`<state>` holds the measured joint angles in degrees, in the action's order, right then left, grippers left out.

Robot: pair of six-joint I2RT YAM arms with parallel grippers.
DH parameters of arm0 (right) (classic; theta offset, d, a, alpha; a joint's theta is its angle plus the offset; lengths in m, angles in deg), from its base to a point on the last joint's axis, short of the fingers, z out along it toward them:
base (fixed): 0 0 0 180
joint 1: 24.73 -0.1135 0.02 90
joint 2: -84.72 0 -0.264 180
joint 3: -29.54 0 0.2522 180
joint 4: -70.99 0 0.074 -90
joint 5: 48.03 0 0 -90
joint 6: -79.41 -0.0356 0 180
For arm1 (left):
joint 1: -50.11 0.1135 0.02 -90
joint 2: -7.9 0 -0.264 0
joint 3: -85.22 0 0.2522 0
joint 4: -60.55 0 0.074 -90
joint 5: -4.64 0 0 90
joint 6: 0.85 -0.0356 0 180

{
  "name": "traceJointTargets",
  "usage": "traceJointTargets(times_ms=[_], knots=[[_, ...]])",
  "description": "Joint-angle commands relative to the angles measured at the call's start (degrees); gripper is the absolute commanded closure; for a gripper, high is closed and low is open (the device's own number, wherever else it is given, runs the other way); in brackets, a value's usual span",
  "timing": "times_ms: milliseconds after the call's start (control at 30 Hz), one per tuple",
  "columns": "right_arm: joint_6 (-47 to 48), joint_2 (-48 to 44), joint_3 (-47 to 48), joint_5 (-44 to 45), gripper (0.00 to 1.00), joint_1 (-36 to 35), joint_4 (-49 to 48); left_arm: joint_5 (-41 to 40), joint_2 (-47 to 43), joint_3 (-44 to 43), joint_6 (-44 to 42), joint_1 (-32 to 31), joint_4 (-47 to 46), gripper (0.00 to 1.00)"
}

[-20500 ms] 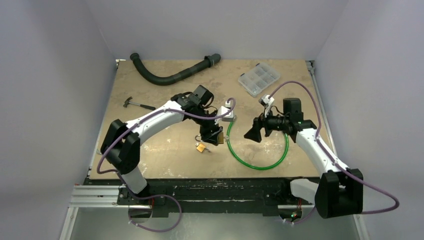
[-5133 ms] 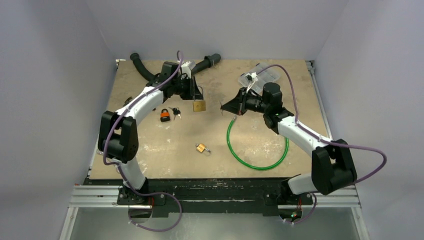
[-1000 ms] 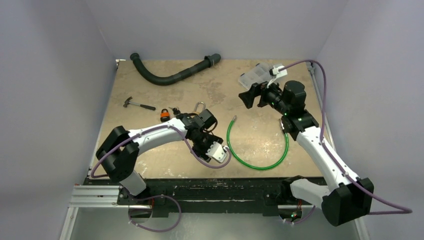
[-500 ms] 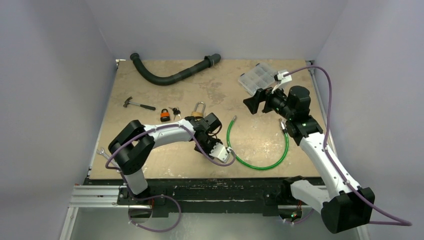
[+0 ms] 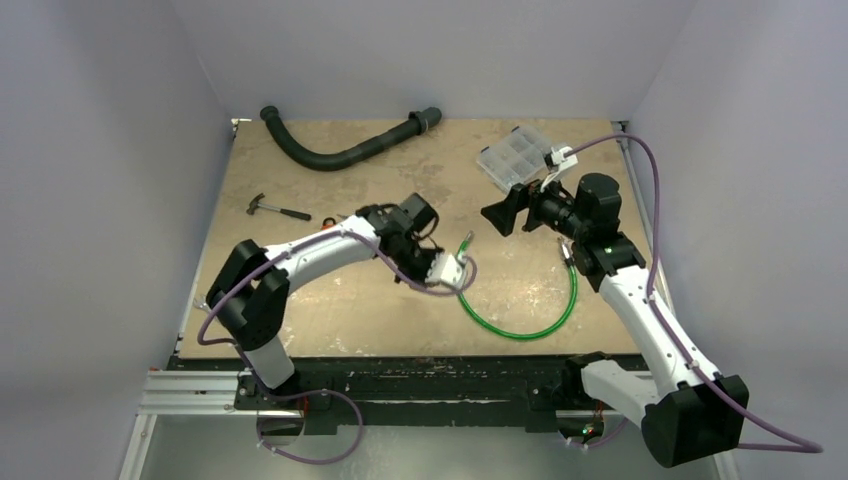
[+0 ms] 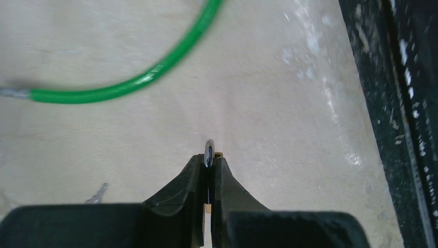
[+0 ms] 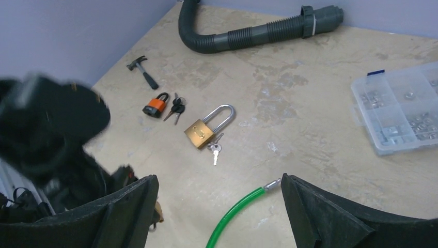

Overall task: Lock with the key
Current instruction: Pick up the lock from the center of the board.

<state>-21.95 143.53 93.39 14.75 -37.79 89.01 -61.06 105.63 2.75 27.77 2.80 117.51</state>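
Observation:
My left gripper [image 5: 425,262] is shut on the silver shackle of a small brass padlock [image 6: 208,150]. Its fingers hide most of the padlock's body. In the right wrist view that body [image 7: 157,213] hangs under the left gripper, above the table. A larger brass padlock [image 7: 206,128] lies flat further back, with a key [image 7: 214,150] beside it. An orange padlock [image 7: 155,107] with its own keys [image 7: 174,107] lies to the left of it. My right gripper [image 7: 217,177] is open and empty, held high right of centre [image 5: 500,215] and facing the left arm.
A green cable loop [image 5: 520,336] lies just right of the left gripper, its metal tip [image 7: 272,184] pointing up-table. A black corrugated hose [image 5: 340,155], a small hammer [image 5: 278,209] and a clear organiser box [image 5: 515,157] sit towards the back. The dark front edge [image 6: 392,129] is close by.
My left gripper has shut on the small padlock's shackle and carried it away from the front edge, towards the green cable's tip. The right gripper has drifted slightly down and left, staying open.

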Motion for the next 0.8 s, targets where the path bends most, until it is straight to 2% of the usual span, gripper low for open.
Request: traceJointTargets(times_ms=[0, 133, 267, 333, 400, 467, 533, 667, 767], knots=[[-0.09, -0.27, -0.93, -6.41, 0.01, 0.23, -3.10, 21.16, -3.81, -12.03, 11.39, 8.38, 2.86, 1.00], [5.05, -0.28, -0.96, -14.84, 0.01, 0.23, -3.20, 32.14, -4.94, -18.28, 15.39, 11.70, 3.10, 1.00], [9.16, -1.28, -1.82, -21.97, 0.01, 0.17, -5.79, 37.04, -6.50, -22.71, 16.13, 11.71, 3.18, 1.00], [12.06, -1.33, -1.39, -23.71, 0.01, 0.06, -4.65, 38.94, -6.88, -24.37, 13.41, 11.66, 5.39, 1.00], [15.95, -0.82, -0.10, -24.78, 0.01, -0.42, -1.64, 39.19, -7.82, -24.33, 15.17, 11.63, 2.55, 1.00], [19.42, 0.27, 1.63, -25.14, 0.01, -1.75, 1.47, 38.27, -9.19, -22.69, 24.11, 11.63, -6.40, 1.00], [19.83, 0.40, 2.27, -24.66, 0.02, -3.13, 2.06, 34.97, -10.87, -19.83, 37.13, 11.75, -18.77, 1.00], [14.08, -0.85, -0.78, -22.63, 0.02, -4.43, -3.59, 26.05, -13.44, -13.56, 61.19, 12.84, -40.57, 1.00], [8.52, -1.42, -3.10, -18.85, 0.03, -5.30, -9.34, 19.21, -13.92, -10.43, 76.88, 13.36, -50.82, 1.00]])
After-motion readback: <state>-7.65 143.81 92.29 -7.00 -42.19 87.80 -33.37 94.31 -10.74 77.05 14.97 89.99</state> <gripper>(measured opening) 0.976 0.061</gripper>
